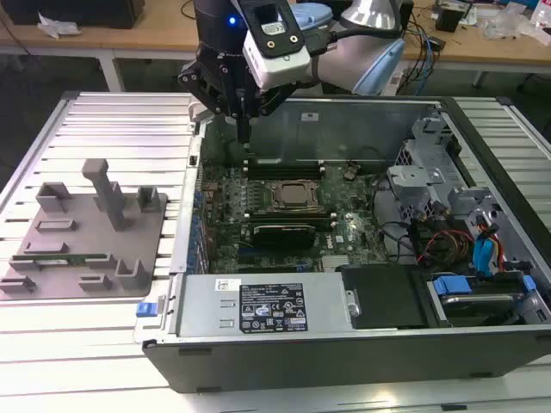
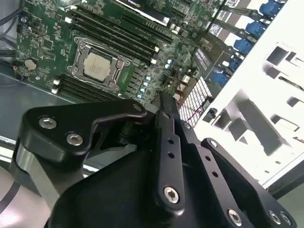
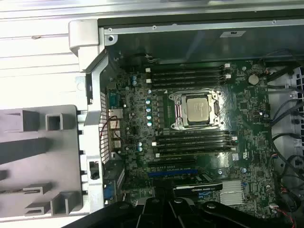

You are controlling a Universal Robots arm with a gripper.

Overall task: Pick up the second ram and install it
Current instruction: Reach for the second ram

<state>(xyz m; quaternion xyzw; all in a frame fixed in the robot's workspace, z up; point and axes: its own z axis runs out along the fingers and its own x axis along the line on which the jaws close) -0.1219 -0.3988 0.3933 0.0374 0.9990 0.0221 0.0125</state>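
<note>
Shows a slatted table (image 1: 112, 120) bearing an open computer case (image 1: 344, 353), with its motherboard (image 1: 353, 232) exposed and a gray fixture (image 1: 151, 228) just beside the case on the exterior view's left. Finds the gripper (image 1: 244, 133) poised above the case's far corner, fingers drawn together on nothing visible, well apart from the fixture. Places the second ram (image 1: 67, 259) low in that fixture near its front edge, long axis running across the exterior view from left to right, roughly parallel to the memory slots (image 3: 190, 76). Suggests the pick-up step not yet begun; likely calls for opening the fingers and squaring them across the stick's thin faces before any grasp.
</note>
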